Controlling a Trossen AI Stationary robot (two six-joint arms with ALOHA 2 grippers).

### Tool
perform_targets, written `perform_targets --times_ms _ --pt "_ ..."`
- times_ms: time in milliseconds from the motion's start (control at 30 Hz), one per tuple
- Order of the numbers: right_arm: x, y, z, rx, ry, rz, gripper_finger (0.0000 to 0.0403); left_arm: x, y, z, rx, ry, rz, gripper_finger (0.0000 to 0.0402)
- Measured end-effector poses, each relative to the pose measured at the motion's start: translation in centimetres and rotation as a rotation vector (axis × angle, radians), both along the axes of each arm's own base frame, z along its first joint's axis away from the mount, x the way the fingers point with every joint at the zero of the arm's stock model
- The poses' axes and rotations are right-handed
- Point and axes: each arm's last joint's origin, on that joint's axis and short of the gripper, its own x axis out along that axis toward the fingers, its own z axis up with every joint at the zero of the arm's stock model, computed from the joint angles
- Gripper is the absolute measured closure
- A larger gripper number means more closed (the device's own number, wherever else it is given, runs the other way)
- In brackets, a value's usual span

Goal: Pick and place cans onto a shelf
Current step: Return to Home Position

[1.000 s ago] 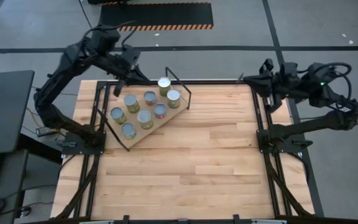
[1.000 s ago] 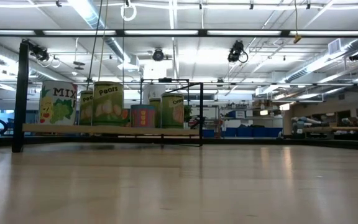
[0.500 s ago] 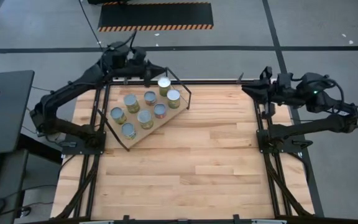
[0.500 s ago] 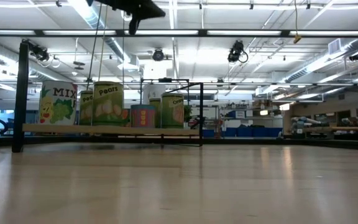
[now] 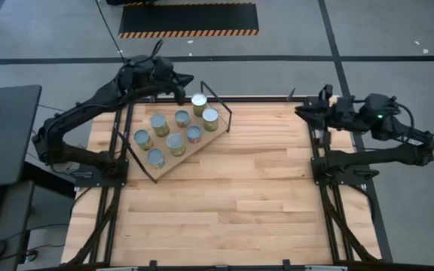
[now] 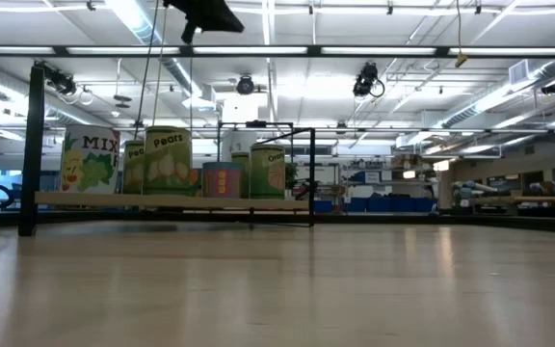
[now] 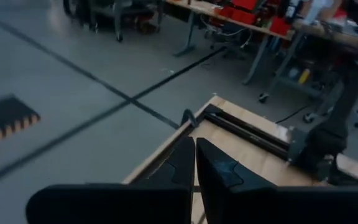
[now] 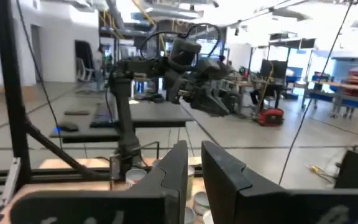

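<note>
at far left, left gripper (image 5: 181, 89), fingers pressed together, empty, raised beside shelf (image 5: 194, 153). shelf: eight cans (image 5: 175, 143) standing on it. far right, right gripper (image 5: 301, 111), narrow gap, empty. advice: retract high, clear of the wire frame.

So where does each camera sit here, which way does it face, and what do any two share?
High: overhead, straight down on the shelf, cans and both arms.
Low: tabletop height, looking level at the cans; left arm at top.
Left wrist: past the shut left gripper towards the table's far corner.
Right wrist: past the right gripper towards the left arm.
High and low share the shelf.
</note>
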Motion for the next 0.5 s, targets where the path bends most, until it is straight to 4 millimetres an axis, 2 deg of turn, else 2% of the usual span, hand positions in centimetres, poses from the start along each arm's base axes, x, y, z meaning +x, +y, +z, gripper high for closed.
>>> perform_targets --times_ms 233,367,500 --pt "-4.0 0.5 -2.5 0.042 -0.105 0.012 0.0347 -0.4 -2.7 1.1 0.133 0.032 -0.108 0.0379" --pt "-4.6 0.6 -4.8 0.134 -0.197 0.039 0.0348 -0.5 -3.3 1.3 0.163 0.048 -0.132 0.0379" --pt "-4.0 0.6 -7.1 0.186 -0.274 0.084 0.0347 -0.4 -3.5 1.3 0.165 0.048 -0.142 0.0379"
